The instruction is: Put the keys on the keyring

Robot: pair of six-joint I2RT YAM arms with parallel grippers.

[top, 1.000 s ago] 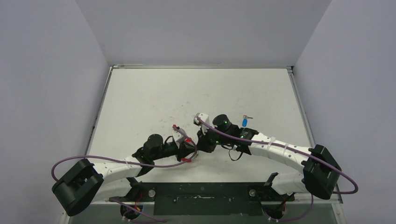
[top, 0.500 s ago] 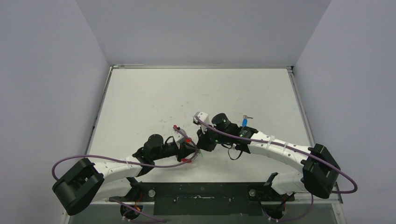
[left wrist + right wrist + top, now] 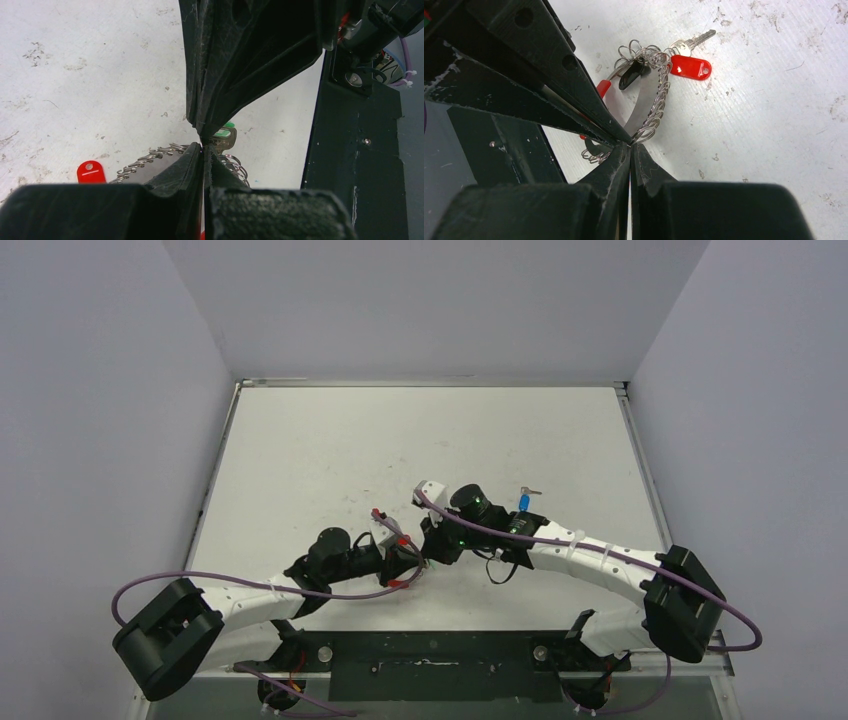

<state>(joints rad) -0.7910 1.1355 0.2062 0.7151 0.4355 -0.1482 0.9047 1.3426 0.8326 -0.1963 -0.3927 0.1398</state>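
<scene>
Layout, L to R.

1. Far L: silver key w/ red plastic head [image 3: 690, 67], flat on the scuffed white table [image 3: 300, 460], its head end touching the coil.
2. My L claw [image 3: 203, 150]: fingers pressed together. The thin silvery coiled-wire keyring w/ short red curved section [image 3: 656, 100] runs into the tips from both sides, so I read it as pinched there. A small black piece [image 3: 631, 75] sits across the loop near the red-headed key.
3. Small silver key w/ green plastic cap [image 3: 223, 138]: just beside the spot where my two claws meet, against the coil. Which claw grips it: cannot tell.
4. My R claw [image 3: 630, 147]: fingers pressed together, tip to tip w/ the L claw. What it pinches is hidden.
5. Far R: small silver key w/ blue plastic cap [image 3: 524, 503], on the table just behind my R arm, apart from the keyring.
</scene>
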